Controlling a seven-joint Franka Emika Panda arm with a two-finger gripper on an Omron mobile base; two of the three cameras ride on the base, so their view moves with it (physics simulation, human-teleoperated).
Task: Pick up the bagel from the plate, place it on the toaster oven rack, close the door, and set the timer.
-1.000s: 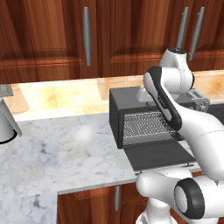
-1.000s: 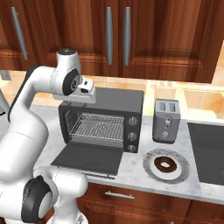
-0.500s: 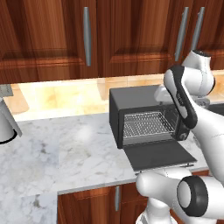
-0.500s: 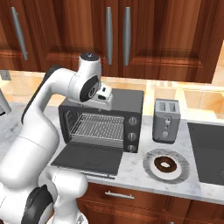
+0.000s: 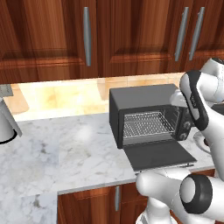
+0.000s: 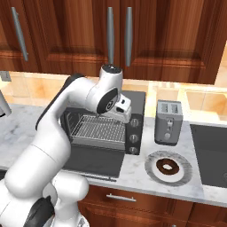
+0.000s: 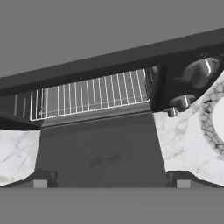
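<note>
Bagel (image 6: 168, 167) is seen in the right base view lying on the plate (image 6: 182, 175), right of the toaster oven (image 6: 138, 113); the left base view hides it behind the arm. The gripper (image 7: 111, 183), fingers spread and empty, is shown by the hand view above the lowered door (image 7: 99, 151), facing the bare rack (image 7: 89, 94).

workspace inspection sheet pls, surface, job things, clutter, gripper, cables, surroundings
surface: white-grey marble counter, with a dark inset panel at the far right in the right base view.
job's things: bagel lies on the plate, right of the oven; toaster oven rack bare; door folded down flat, open.
clutter: silver slot toaster behind the plate; grey rounded object at the counter's far left.
grippers: gripper open, holding nothing, above the open door, looking at the rack.
cables: nothing seen.
surroundings: dark wood cabinets with grey bar handles above, beige tile backsplash, wood drawers below.
</note>
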